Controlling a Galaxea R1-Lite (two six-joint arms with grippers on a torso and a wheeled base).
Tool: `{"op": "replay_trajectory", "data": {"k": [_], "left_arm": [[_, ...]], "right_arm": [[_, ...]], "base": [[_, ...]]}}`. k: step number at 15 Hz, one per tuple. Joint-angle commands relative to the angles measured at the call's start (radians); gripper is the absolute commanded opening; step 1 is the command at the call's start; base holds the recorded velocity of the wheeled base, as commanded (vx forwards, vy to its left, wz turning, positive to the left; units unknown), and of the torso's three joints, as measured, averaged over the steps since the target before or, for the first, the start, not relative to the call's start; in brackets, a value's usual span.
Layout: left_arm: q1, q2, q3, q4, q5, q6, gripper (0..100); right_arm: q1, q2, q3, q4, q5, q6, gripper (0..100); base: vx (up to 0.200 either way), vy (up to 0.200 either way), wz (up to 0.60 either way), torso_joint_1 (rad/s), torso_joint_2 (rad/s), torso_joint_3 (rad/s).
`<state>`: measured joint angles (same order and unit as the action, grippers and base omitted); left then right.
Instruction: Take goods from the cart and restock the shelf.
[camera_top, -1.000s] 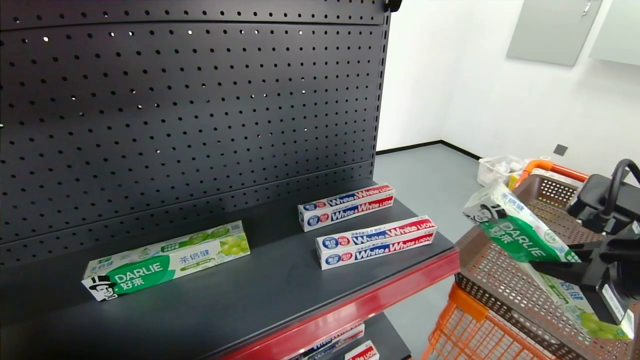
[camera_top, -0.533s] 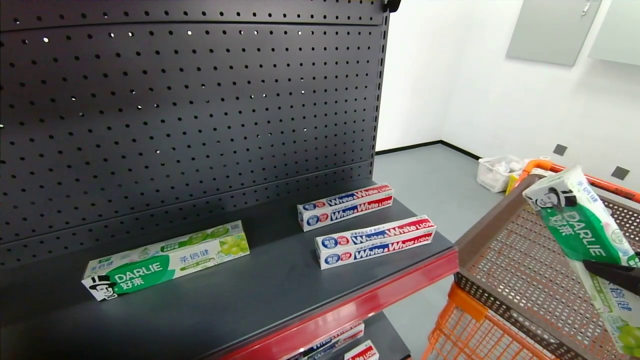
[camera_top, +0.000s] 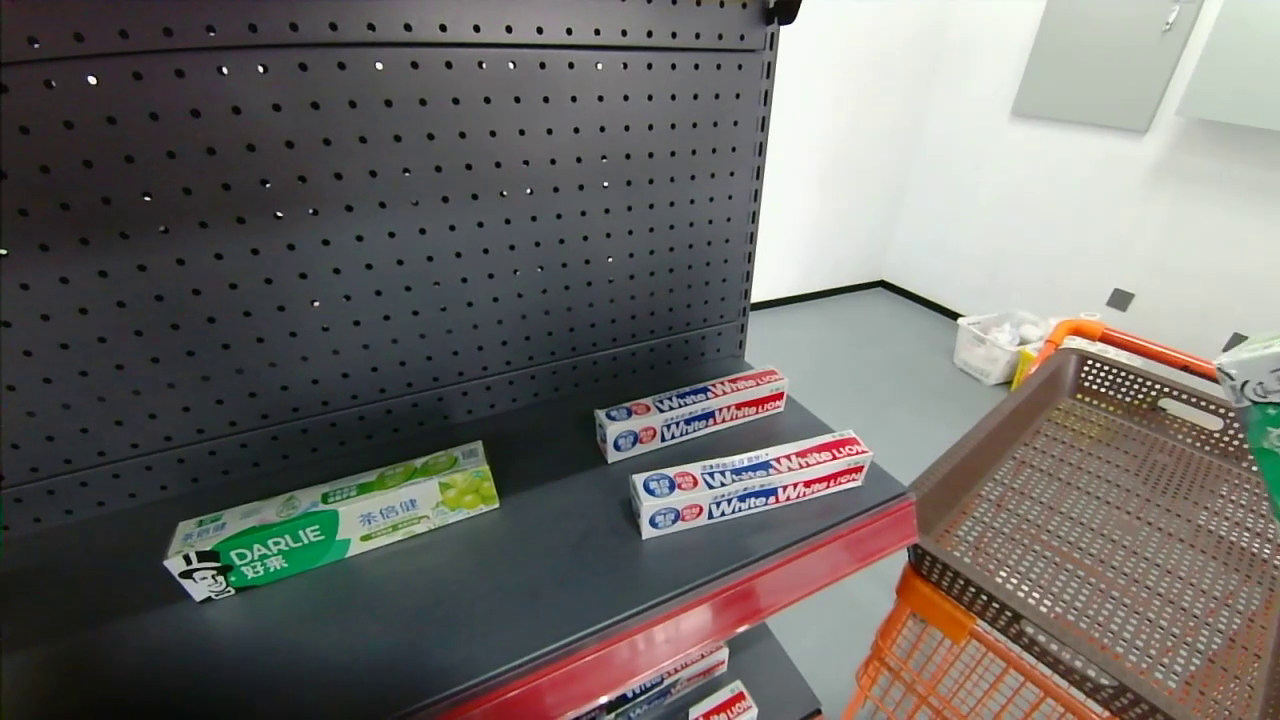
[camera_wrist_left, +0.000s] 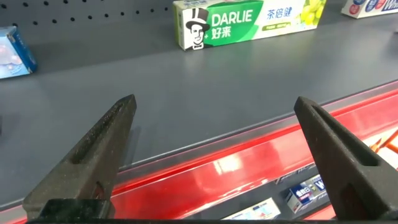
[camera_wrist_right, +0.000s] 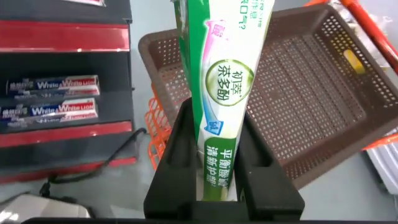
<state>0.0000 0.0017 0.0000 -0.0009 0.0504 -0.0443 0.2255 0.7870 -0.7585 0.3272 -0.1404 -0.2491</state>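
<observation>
Two green toothpaste boxes (camera_top: 335, 520) showing, two white toothpaste boxes (camera_top: 750, 483) lying on the shelf (camera_top: 500, 600), at least two more lying below, one cart basket (camera_top: 985, 440), one white bin (camera_top: 988, 348).

The scene is lit brightly and diffusely. The plain white wall (camera_top: 1000, 200) is rendered almost washed out, while the black perforated metal back panel (camera_top: 400, 250) is left dark, with a few holes lit through as bright dots. Its top edge is bowed by lens distortion. Only faint, soft shadows are thrown on the dark grey shelf board (camera_top: 520, 570). Just beyond the left gripper's black fingers (camera_wrist_left: 99, 155), which are slightly softened by closeness to the lens, pale glare is seen on the glossy red shelf-edge strip (camera_wrist_left: 249, 168). Between the right gripper's black fingers (camera_wrist_right: 177, 149), the green and white toothpaste box (camera_wrist_right: 225, 93) is evenly lit.
</observation>
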Motion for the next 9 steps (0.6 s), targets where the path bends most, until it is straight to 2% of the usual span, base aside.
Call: {"op": "replay_trajectory", "data": {"k": [1,3,9], "left_arm": [[0.0,0.0,0.0,-0.001,0.0,0.0,100],[0.0,0.001,0.0,-0.001,0.0,0.0,100],[0.0,0.001,0.0,-0.001,0.0,0.0,100]], "right_arm": [[-0.003,-0.051,0.021,0.0,-0.013,0.013,0],[-0.002,-0.065,0.039,0.003,-0.074,0.027,0],[0.009,-0.063,0.056,0.0,-0.077,0.027,0]], "base": [[0.0,0.0,0.0,0.0,0.0,0.0],[0.0,0.0,0.0,0.0,0.0,0.0],[0.0,0.0,0.6,0.006,0.0,0.005]]}}
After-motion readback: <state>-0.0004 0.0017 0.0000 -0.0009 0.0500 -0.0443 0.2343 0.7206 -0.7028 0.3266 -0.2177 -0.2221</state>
